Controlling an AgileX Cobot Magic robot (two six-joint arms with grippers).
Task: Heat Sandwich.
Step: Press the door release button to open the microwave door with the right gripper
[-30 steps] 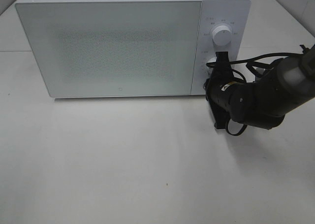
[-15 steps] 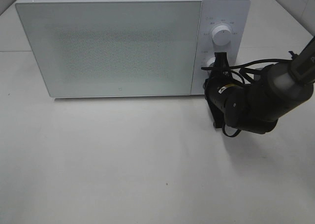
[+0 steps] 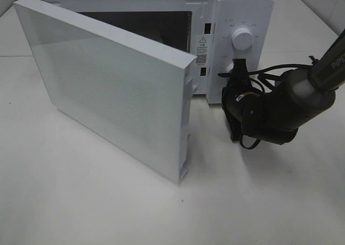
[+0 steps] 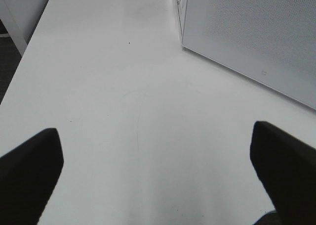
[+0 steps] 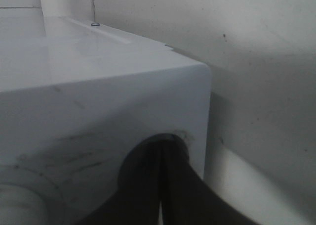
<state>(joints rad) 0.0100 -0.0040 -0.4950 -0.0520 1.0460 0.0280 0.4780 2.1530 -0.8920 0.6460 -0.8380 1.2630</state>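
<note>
No sandwich visible; white microwave door stands ajar, black right gripper pinched together at its control panel, left gripper spread wide.

The high camera looks down from the front onto the white box-shaped microwave oven, its open speckled white door and the white tabletop. The left wrist camera sits low, facing along that tabletop between the dark fingers of the left gripper toward the door, some way off. The right wrist camera sits very close to the oven's front corner, also seen from above.
</note>
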